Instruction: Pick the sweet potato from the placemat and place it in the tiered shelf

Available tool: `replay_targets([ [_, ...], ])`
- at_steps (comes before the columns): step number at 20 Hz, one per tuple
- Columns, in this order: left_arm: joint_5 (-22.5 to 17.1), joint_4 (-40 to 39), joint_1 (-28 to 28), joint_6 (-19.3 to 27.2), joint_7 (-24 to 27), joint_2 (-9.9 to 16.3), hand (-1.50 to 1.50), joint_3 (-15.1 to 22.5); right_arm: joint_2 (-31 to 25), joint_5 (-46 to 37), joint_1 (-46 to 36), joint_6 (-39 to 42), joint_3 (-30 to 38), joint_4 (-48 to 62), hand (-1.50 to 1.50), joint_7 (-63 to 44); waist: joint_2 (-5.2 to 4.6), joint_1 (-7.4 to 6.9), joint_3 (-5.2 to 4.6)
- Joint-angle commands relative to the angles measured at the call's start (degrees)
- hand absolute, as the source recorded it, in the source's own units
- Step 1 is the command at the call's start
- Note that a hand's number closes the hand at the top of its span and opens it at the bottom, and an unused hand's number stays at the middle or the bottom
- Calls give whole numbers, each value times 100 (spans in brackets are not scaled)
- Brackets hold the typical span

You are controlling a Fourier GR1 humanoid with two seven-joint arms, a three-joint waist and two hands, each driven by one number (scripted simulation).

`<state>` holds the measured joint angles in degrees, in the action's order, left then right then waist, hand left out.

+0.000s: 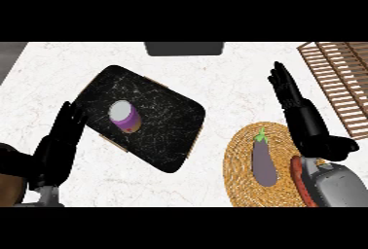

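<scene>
The sweet potato (pixel 124 116), a short purple piece with a pale cut end, lies on the black placemat (pixel 161 104) left of centre. My left hand (pixel 61 141) rests open at the mat's lower left edge, fingers up, just beside the mat. Well to the right of the placemat, my right hand (pixel 296 104) is open with straight fingers pointing away from me. It holds nothing. The wooden slatted tiered shelf (pixel 338 73) stands at the far right, just beyond the right hand's fingers.
A round woven mat (pixel 241 180) at the lower right carries a purple eggplant (pixel 264 163) and a red-orange item (pixel 296 170) partly hidden by my right forearm. A dark box (pixel 185 48) sits at the counter's back edge.
</scene>
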<state>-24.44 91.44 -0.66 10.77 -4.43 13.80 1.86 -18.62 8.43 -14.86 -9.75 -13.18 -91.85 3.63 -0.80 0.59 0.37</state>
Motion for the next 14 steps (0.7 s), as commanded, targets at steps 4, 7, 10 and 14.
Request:
replay_targets([
  [4,835,-615,-239,-271,261,850,0,-189,29,-408,301,-389,63,-334,150,-339,87,-18,-42],
  [7,809,-579,-314,-247,-49,1111,0,-278,-1188,-1687,961,-1110,596,657,150,-843,3,437,-149],
  [10,775,-720,-411,-469,-83,1360,0,-386,-531,-2388,1366,-2602,717,429,150,-614,110,276,-63],
  [14,911,-1265,25,-755,122,1295,0,-317,477,-3116,2382,-3078,-560,-621,-150,-1024,88,56,-48],
])
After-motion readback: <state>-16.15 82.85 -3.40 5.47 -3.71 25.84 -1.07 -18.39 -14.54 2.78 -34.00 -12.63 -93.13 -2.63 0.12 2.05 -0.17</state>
